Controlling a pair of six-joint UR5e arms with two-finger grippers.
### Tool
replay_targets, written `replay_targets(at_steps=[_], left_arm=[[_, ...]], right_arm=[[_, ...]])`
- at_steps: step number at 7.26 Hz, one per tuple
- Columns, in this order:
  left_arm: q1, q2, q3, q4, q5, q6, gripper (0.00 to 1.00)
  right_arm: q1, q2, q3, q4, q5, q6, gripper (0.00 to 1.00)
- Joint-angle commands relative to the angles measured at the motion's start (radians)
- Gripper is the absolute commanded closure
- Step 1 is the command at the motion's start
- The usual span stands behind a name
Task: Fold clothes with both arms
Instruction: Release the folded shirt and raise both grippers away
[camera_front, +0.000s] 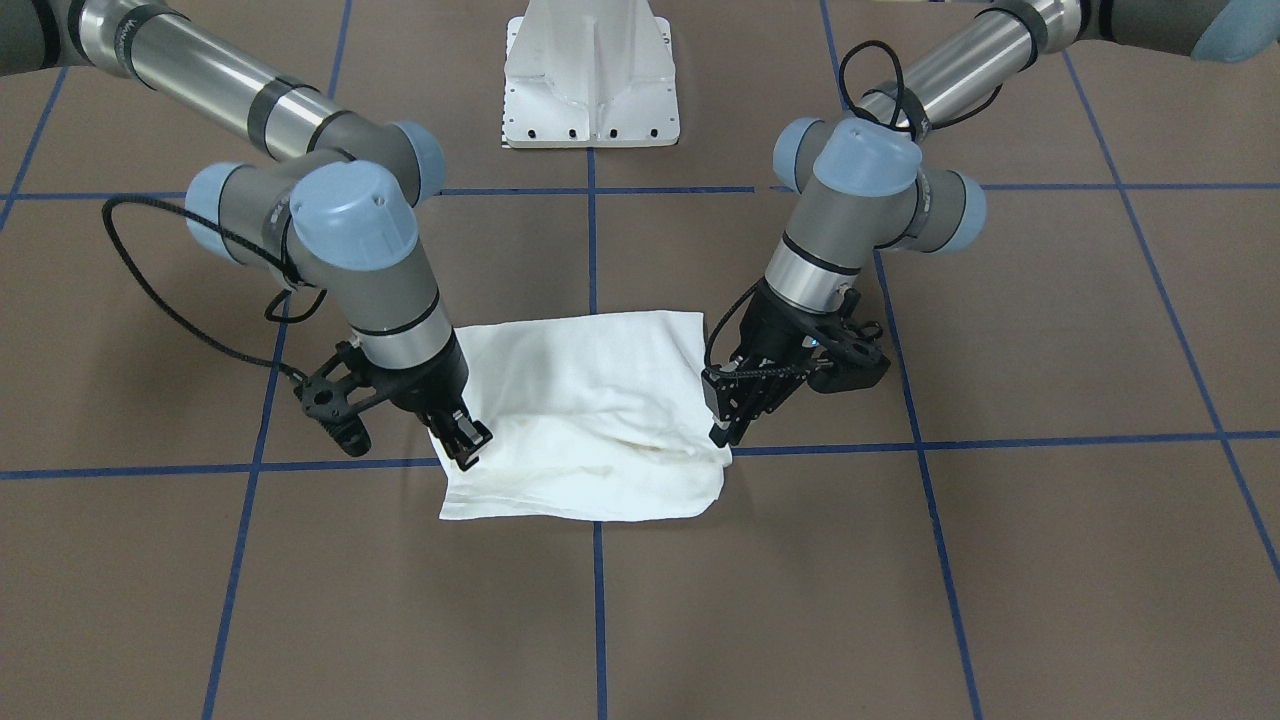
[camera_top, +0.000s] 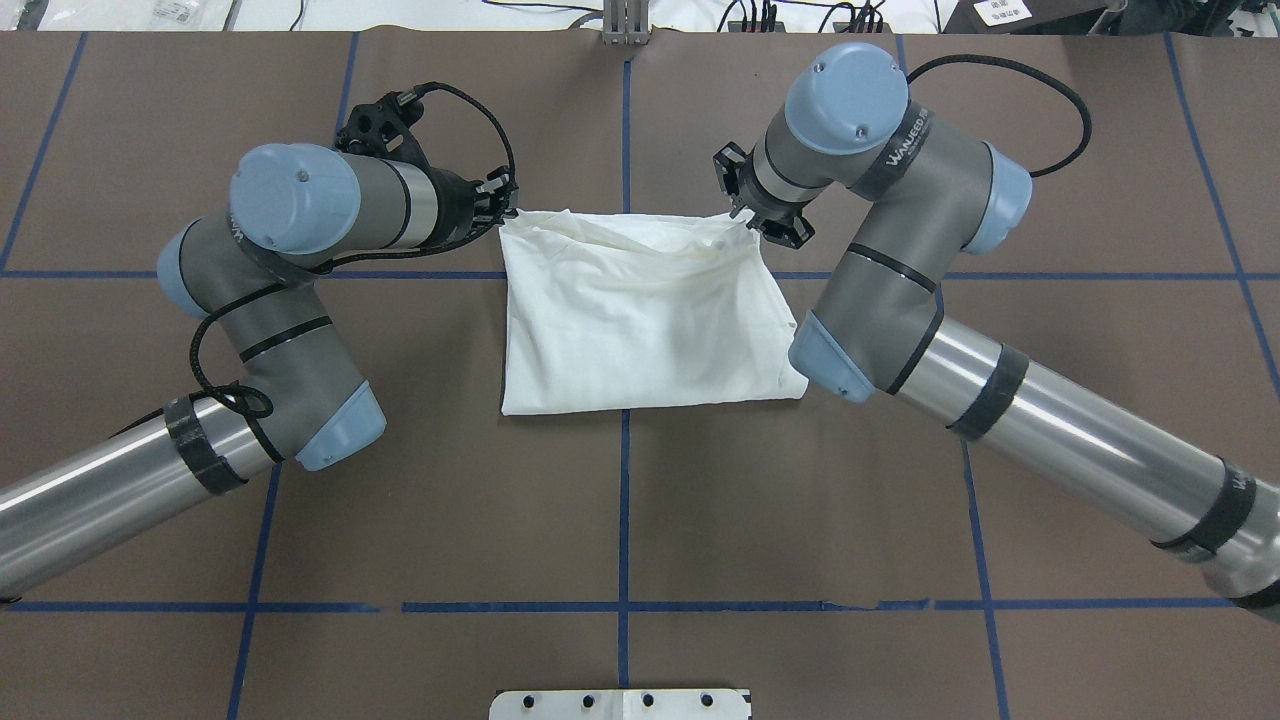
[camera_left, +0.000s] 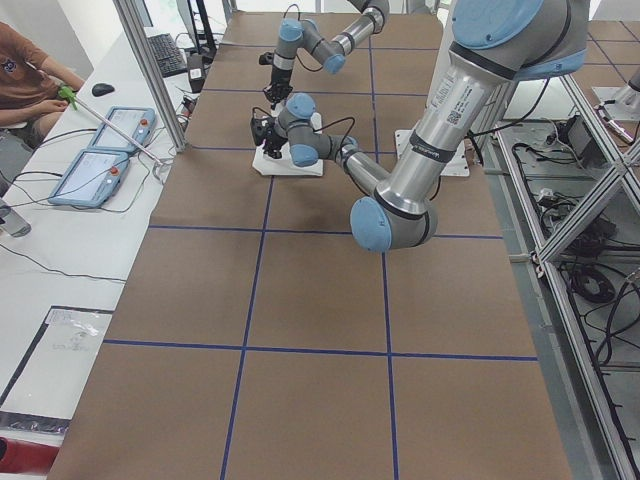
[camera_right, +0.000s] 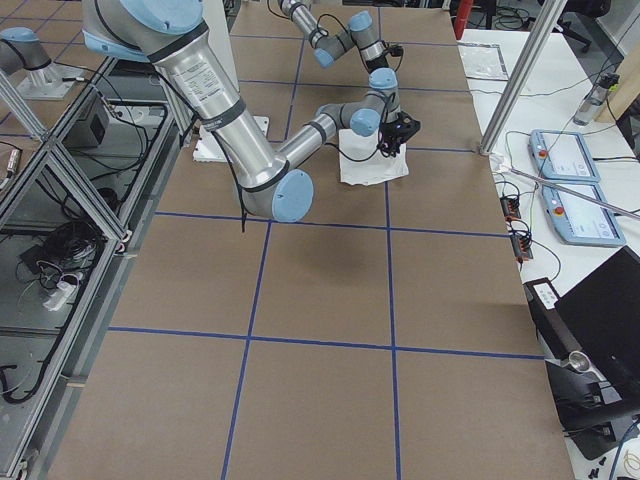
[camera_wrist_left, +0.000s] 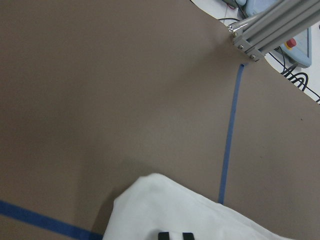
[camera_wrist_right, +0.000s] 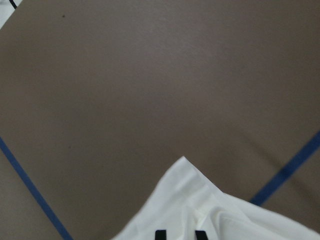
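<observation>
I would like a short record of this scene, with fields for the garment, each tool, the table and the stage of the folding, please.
garment: white T-shirt, already folded into a rough rectangle, lying on the table
left tool: at the shirt's far corner on the robot's left, opening to let go of it
right tool: at the far corner on the robot's right, opening to let go of it
table: brown surface with blue tape lines
stage: both far corners being let go, next fold not yet made
other: white pedestal base on the robot's side
</observation>
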Motion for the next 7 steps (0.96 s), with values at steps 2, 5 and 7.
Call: replay_targets(at_steps=[2,5,7], left_arm=[[-0.043,-0.013,0.083,-0.075,0.000,0.058,0.31],[-0.076,-0.003,0.073,-0.076,-0.123,0.214,0.32],[-0.138,0.109,-0.024,-0.056,-0.211,0.453,0.33]], right_arm=[[0.156,0.036,-0.131,0.074,0.130,-0.277,0.00],[0.231,-0.056,-0.120,0.069,0.208,-0.520,0.00],[0.352,-0.230,-0.036,0.062,0.312,-0.889,0.00]])
